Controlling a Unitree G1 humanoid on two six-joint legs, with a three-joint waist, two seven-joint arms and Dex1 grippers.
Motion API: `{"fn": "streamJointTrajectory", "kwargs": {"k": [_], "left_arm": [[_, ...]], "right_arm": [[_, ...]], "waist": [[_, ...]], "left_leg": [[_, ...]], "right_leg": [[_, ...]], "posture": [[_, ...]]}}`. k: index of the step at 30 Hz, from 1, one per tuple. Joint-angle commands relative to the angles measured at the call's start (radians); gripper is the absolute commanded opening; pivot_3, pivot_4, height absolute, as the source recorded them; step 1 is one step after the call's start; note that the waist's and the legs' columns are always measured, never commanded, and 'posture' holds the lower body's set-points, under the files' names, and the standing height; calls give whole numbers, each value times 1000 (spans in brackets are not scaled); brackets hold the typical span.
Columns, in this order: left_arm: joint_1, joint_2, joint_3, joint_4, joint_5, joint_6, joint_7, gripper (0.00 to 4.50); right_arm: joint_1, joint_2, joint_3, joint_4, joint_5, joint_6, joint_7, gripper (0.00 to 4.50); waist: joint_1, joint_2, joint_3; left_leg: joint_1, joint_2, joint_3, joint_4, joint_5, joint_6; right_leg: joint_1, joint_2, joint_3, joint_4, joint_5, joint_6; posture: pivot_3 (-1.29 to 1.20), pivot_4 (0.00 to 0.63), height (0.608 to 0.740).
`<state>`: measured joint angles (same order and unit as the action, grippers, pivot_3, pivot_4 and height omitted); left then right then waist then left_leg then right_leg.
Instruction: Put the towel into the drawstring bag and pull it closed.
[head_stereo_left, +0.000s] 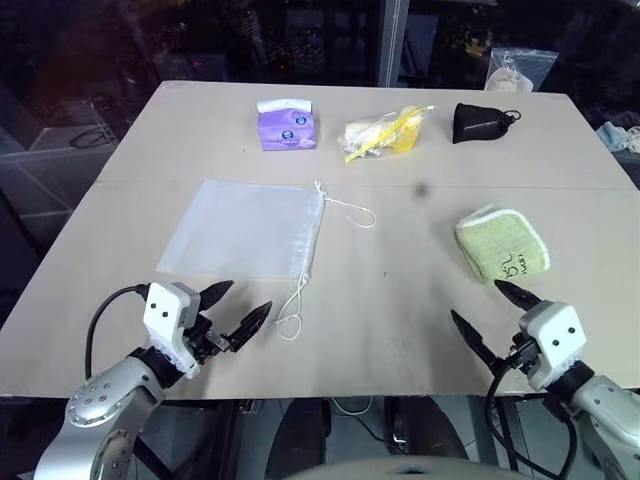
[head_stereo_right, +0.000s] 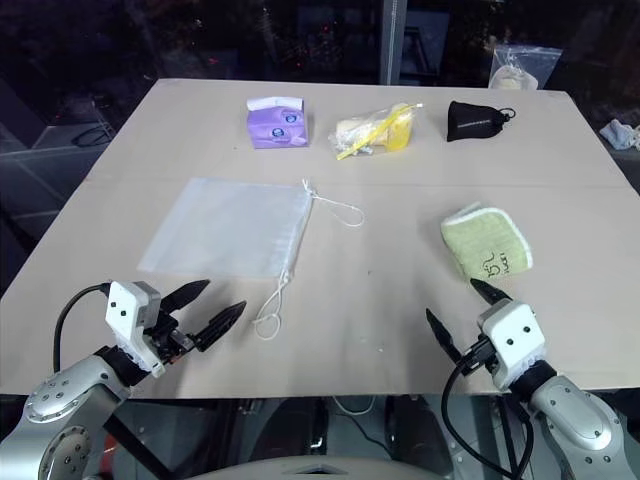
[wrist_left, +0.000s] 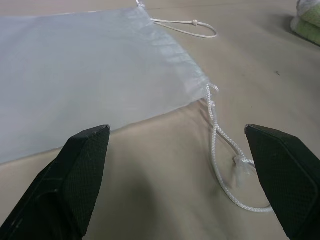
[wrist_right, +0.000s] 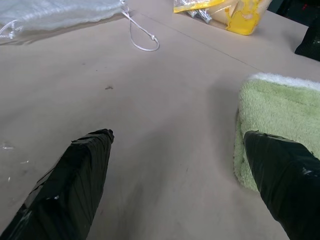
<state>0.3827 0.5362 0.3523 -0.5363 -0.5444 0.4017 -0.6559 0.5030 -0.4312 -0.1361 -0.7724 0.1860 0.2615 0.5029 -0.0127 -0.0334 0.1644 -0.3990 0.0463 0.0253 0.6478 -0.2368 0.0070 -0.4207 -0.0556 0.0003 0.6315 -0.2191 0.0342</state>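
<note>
I see both tools, left tool (head_stereo_left: 228, 308) and right tool (head_stereo_left: 492, 310), spread open, empty; fluffy terry towel (head_stereo_left: 502, 243) and flat sheer drawstring bag (head_stereo_left: 240, 228) lie on the matte table (head_stereo_left: 400, 290).

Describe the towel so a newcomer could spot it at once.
On the pale table, look on the robot's right side, just ahead of the open right gripper. The towel is a folded yellow-green terry square, white-edged, with black handwriting on the cloth.

A pale wooden table (head_stereo_left: 130, 150) holds a flat sheer drawstring bag (head_stereo_left: 240, 228) on its left half and a folded green towel (head_stereo_left: 502, 244) on the right. Along the far edge lie a purple tissue pack (head_stereo_left: 288, 126), a yellow packet (head_stereo_left: 385, 131) and a black pouch (head_stereo_left: 479, 122).
</note>
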Motion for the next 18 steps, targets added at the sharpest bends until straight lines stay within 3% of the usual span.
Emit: {"fn": "streamJointTrajectory", "kwargs": {"k": [1, 4, 8, 10, 15, 18], "left_arm": [[-112, 14, -28, -38, -7, 71, 73, 4448], [-327, 31, -103, -88, -3, 301, 247, 4448], [-533, 81, -217, -122, 15, 581, 361, 4448], [-664, 48, -279, -89, 24, 695, 417, 4448], [-898, -37, -440, 92, 148, 883, 551, 4448], [-965, -62, -546, 208, 247, 868, 602, 4448]], "right_arm": [[-20, -7, -6, -39, 19, -43, 16, 4500], [-84, -37, 51, -59, 36, -46, 63, 4500], [-119, -99, 73, -92, 69, -5, 114, 4500], [-111, -141, 59, -96, 97, 8, 152, 4500], [-135, -180, 22, -70, 142, 19, 170, 4500], [-172, -168, 50, -77, 123, 37, 133, 4500]], "waist": [[1, 0, 0], [27, 0, 1], [25, 0, 0], [25, 0, 1], [21, -2, 1], [18, -2, 2]], "left_leg": [[0, 0, 0, 0, 0, 0], [-2, -5, -3, 0, 1, 5], [0, -6, -3, -1, 2, 5], [-1, -6, -4, -1, 2, 5], [1, -8, -6, 1, 2, 5], [2, -8, -5, 1, 2, 5]], "right_leg": [[0, 0, 0, 0, 0, 0], [1, 4, -6, 4, 0, 0], [3, 8, -6, 6, 0, 1], [3, 9, -6, 6, 0, 1], [7, 9, -8, 6, -1, 2], [7, 9, -6, 6, -1, 2]], "posture": [[0, 150, 740], [0, 150, 740], [0, 150, 740], [0, 150, 740], [0, 150, 740], [0, 150, 740]]}}
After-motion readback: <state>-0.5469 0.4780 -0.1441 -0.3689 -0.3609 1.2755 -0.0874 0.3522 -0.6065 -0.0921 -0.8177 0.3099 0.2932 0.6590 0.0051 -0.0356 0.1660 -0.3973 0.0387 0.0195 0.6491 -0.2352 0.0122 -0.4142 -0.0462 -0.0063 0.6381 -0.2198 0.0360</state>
